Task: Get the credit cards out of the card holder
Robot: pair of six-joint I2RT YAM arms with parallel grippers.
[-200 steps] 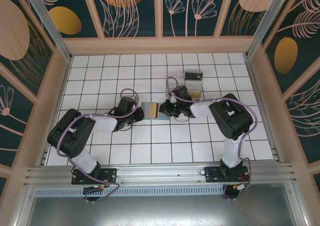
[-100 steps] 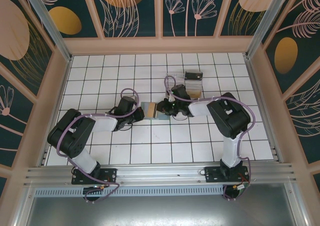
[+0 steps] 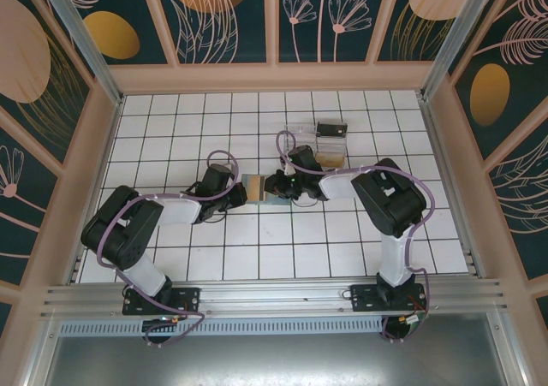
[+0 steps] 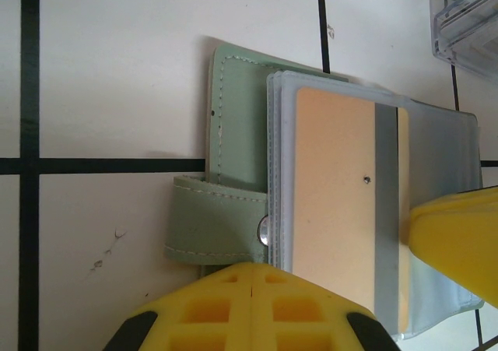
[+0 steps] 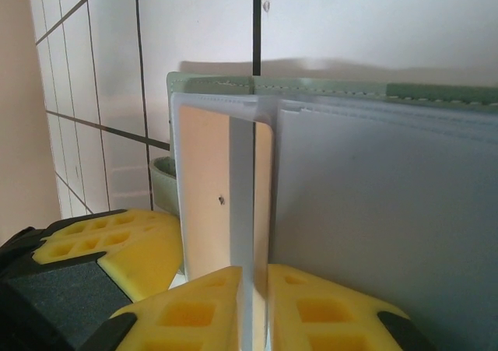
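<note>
Card holder (image 3: pixel 255 187) lies open on the white-tiled table (image 3: pixel 171 121), about the middle, squeezed between the two arms, with the clear tray (image 3: pixel 310 142) near it on the far side. Left gripper (image 4: pixel 250 289) comes in from the strap side, fingers (image 4: pixel 202 312) nearly shut and tips over the holder's near edge; whether they pinch it or bear down on it at all I can't tell. Right gripper (image 5: pixel 253 289) is in from the opposite side and nearly closed, pinching the striped edge of a card (image 4: pixel 334 195) at its sleeve (image 4: pixel 440 156). Bare card or card through plastic, can't say. Now the feel of it: the card holder looks light and soft, a floppy green cover that will likely slide or lift off the tiles with any tug. So it wants pinning on the cover near the fold, not on the leaves. The sleeves look thin, slick and bendy, and probably cling to what's inside. The card is the stiff piece, thin and smooth, easy to lose from a shallow pinch, so I'd grip deep on its long edge and draw straight along the pocket. Smallest of all, the strap (image 4: pixel 214 219) with its snap (image 4: pixel 264 230) lies undone at the side, out of the way.
</note>
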